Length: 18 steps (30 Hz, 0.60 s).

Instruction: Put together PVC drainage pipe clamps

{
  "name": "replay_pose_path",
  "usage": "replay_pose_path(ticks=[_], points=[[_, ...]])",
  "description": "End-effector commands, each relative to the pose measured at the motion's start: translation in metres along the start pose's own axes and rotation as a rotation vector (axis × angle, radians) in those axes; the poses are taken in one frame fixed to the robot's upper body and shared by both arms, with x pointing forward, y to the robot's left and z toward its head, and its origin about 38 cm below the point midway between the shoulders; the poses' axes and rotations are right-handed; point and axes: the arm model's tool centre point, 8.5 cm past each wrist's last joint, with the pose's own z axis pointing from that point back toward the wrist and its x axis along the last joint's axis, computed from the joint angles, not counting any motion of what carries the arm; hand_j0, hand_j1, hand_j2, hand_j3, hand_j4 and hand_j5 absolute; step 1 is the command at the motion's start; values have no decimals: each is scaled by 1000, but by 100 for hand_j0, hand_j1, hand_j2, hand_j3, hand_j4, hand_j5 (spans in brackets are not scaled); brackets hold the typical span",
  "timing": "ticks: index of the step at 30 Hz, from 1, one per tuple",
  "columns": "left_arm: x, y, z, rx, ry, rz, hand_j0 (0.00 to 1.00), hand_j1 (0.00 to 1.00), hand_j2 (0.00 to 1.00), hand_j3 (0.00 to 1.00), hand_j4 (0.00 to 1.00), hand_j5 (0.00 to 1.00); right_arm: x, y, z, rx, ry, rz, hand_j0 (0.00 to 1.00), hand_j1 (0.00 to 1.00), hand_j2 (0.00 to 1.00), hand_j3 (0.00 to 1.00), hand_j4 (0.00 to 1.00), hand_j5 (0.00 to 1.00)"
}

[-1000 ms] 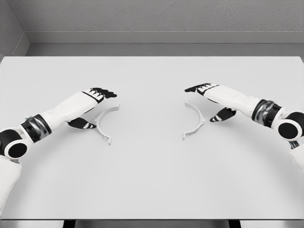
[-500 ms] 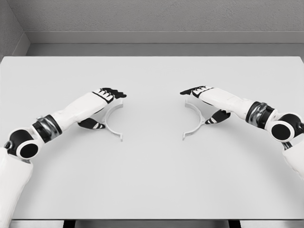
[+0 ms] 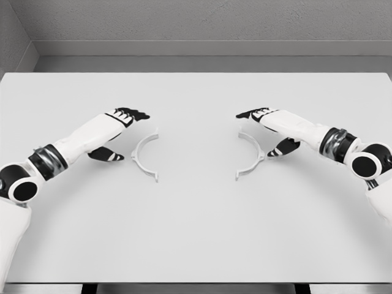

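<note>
Clamp halves lie flat on the white table point(image 3: 196, 233), well apart from each other: left clamp half point(image 3: 143, 158) opening toward the right, right clamp half point(image 3: 251, 155) opening toward the left. Curves face each other across a bare gap; ends not mated.

Risks, as judged from here:
- Both halves are thin, light arcs on a smooth surface. A sideways push from a fingertip would likely slide or spin one rather than seat it, leaving the ends misaligned.
- Left hand point(image 3: 120, 127) is apart from its half, just to the left of it. A reach made too low could knock the arc away; too high, and the fingers close on nothing.
- Right hand point(image 3: 268, 124) hovers over the upper end of its half, thumb down beside the outer curve. Contact cannot be confirmed. A pinch on the tip alone may tip or flick the part.
- Bringing the halves together off-axis would make the ends pass or jam.

Pose:
- Left arm enters from lower left, forearm angled up-right, palm down, fingers extended and relaxed, holding nothing.
- Right arm enters from the right edge, forearm angled up-left, palm down, fingers extended toward centre, thumb spread below; nothing visibly gripped.
</note>
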Motion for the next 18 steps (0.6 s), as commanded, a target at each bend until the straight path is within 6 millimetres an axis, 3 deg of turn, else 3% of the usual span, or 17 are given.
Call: replay_pose_path(ticks=[1, 8, 18], points=[[-6, -3, 1, -4, 30, 26, 100, 100, 100, 100, 100, 100, -4, 3, -1, 4, 10, -12, 100, 100, 100, 100, 100, 100], [-9, -3, -8, -7, 31, 40, 100, 100, 100, 100, 100, 100, -3, 3, -4, 5, 11, -9, 100, 100, 100, 100, 100, 100], [9, -11, -24, 2, -13, 68, 100, 100, 100, 100, 100, 100, 3, 5, -9, -1, -6, -18, 100, 100, 100, 100, 100, 100]])
